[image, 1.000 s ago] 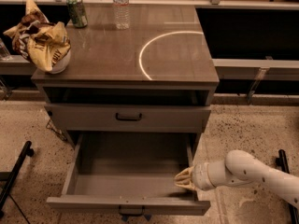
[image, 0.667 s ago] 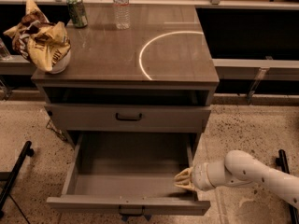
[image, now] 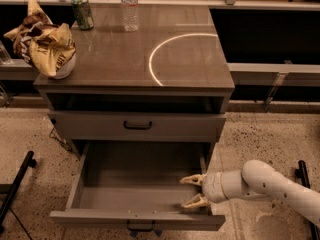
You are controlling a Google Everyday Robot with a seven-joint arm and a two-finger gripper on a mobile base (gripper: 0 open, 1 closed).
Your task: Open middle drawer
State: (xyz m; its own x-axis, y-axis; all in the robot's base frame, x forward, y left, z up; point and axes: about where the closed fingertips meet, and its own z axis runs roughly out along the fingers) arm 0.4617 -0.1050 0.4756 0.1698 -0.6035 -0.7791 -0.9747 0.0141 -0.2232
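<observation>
Middle drawer (image: 135, 181) stands pulled well out from the cabinet. Its inside is bare and its small dark handle (image: 140, 227) sits at the near edge of its front.

On the surface (image: 200, 64) above, from the left, sit a crumpled bag (image: 45, 46), a can (image: 81, 11) and a bottle (image: 130, 6). Just under that top, the drawer above (image: 90, 126), the one with the larger black handle, is not drawn out in the same way.

At the right, the white arm (image: 270, 184) reaches in from the side. The pincer (image: 194, 190) is inside the open drawer, close to its right wall, with its fingers spread apart and nothing between them.

Over the last second the pincer's fingers have spread open; the drawer is out as far as it was, and the pincer sits in almost the same spot. I judge the opening is as good as done. The likely remainder is lifting the pincer clear without nudging the right wall or pushing the front back in.
</observation>
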